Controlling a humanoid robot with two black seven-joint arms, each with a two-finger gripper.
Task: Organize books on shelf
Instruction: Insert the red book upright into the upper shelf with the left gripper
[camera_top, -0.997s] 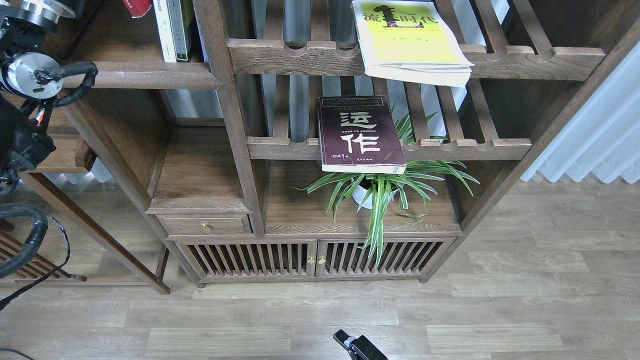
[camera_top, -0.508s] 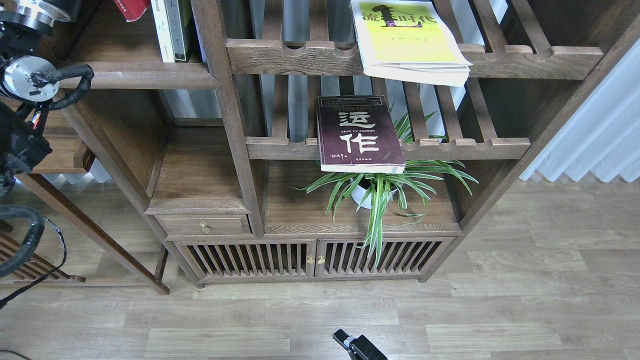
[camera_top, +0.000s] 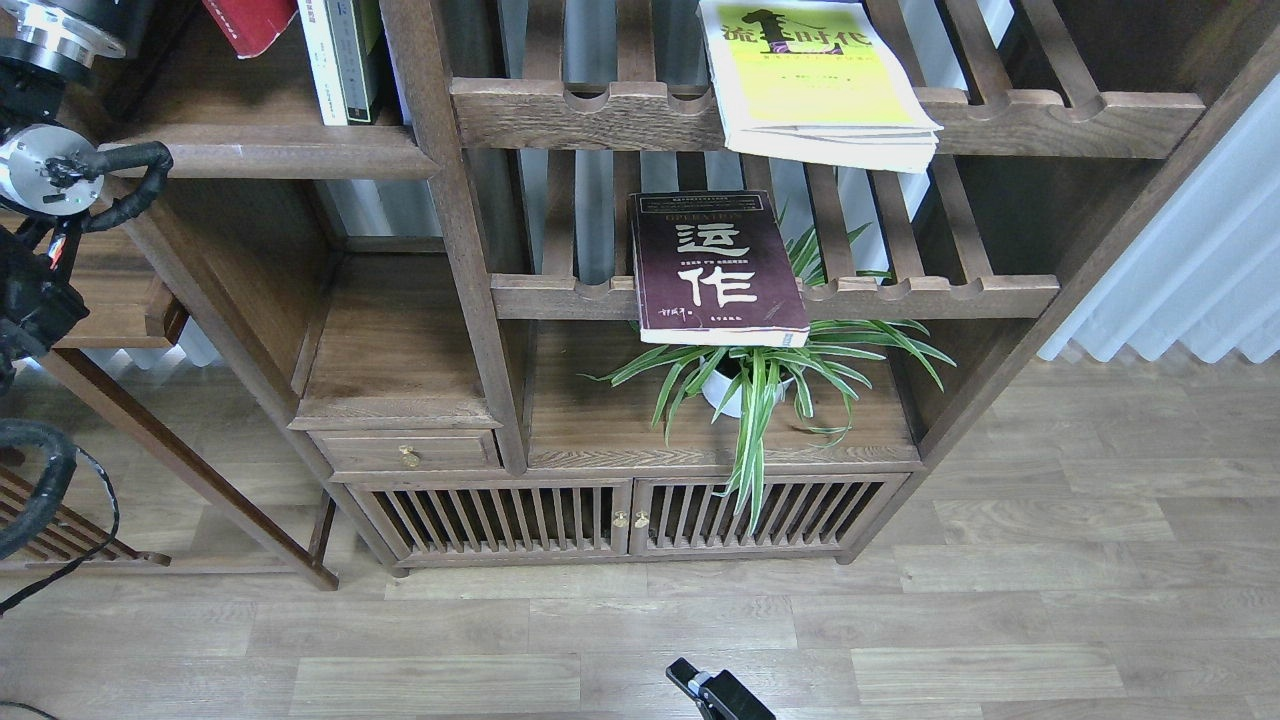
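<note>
The yellow-green book (camera_top: 815, 75) lies flat on the upper slatted rack and overhangs its front rail. The dark maroon book (camera_top: 715, 265) lies flat on the middle slatted rack, also overhanging the front. A corner of the red book (camera_top: 250, 22) shows at the top edge, above the solid shelf (camera_top: 270, 150) at the upper left. My left arm (camera_top: 45, 165) rises along the left edge; its gripper is out of view above the frame. Only a small black tip of my right gripper (camera_top: 712, 690) shows at the bottom edge, too little to tell its fingers apart.
Thin white-spined and green-spined volumes (camera_top: 340, 60) stand on the solid shelf against the post (camera_top: 440, 150). A spider plant in a white pot (camera_top: 745, 385) sits on the lower board under the maroon book. A drawer (camera_top: 405, 452) and slatted cabinet doors (camera_top: 620, 515) are below.
The red book's corner has come lower and further left into view. My left arm's joints have shifted slightly left and down. The other two books have not moved.
</note>
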